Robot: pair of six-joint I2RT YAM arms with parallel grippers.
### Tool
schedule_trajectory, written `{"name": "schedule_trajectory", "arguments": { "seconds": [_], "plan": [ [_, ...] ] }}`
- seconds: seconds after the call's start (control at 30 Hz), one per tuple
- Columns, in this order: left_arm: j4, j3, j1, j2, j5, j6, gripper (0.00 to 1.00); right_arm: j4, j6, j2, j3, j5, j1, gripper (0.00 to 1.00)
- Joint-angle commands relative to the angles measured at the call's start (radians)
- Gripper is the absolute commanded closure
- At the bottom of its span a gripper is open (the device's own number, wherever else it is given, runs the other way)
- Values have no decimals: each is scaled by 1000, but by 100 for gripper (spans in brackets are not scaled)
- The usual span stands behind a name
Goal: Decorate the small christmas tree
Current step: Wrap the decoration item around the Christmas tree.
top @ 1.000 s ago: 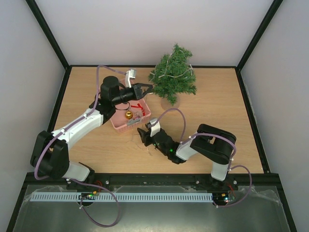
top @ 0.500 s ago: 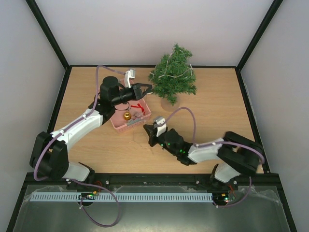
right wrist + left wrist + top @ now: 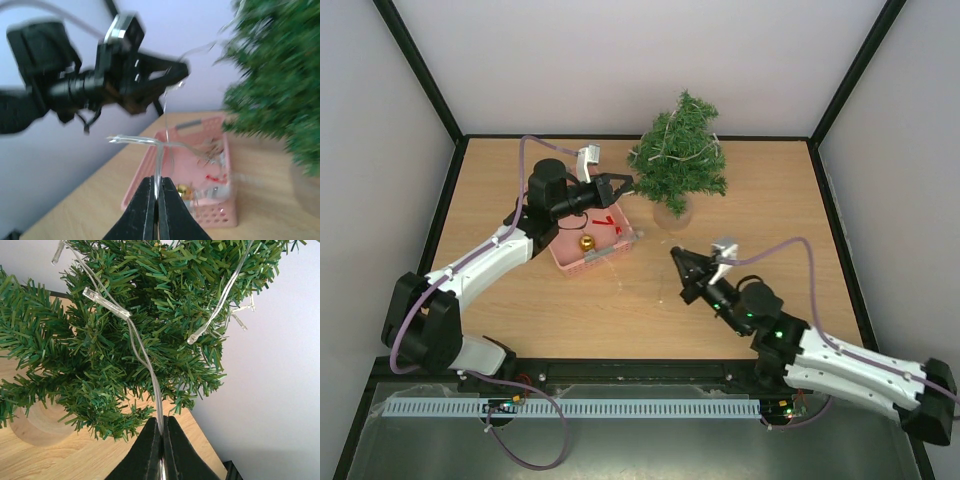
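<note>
right hand [image 3: 677, 260] swung right, pinching light string [image 3: 157, 395] | small christmas tree [image 3: 680, 160] upright

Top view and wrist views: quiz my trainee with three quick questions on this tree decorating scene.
1. True or false: the left tool, beside the small christmas tree, is shut on the light string.
2. The gold ball lies: A in the pink basket, B on the tree, C on the table.
3. Fill in: the right tool pinches the ____.
Key: 1 true; 2 A; 3 light string.
</note>
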Motion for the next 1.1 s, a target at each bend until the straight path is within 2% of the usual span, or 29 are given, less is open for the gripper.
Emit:
{"name": "schedule_trajectory", "arguments": {
  "seconds": [0.0,0.2,0.53,0.87,1.07],
  "plan": [
    [5,-9,-5,-6,-9,24,98,-287,19,-169,75,210,-5,98],
    [1,-8,-6,-10,-10,25,97,-423,-39,-179,216,304,-5,98],
    [-20,-5,-5,-14,-18,42,98,-456,-83,-134,370,379,-5,98],
    [-22,-6,-5,-9,-23,50,98,-504,-155,-79,522,720,-4,98],
    [-20,2,-5,-6,-18,48,97,-433,-300,-79,625,925,-4,99]
  ]
}}
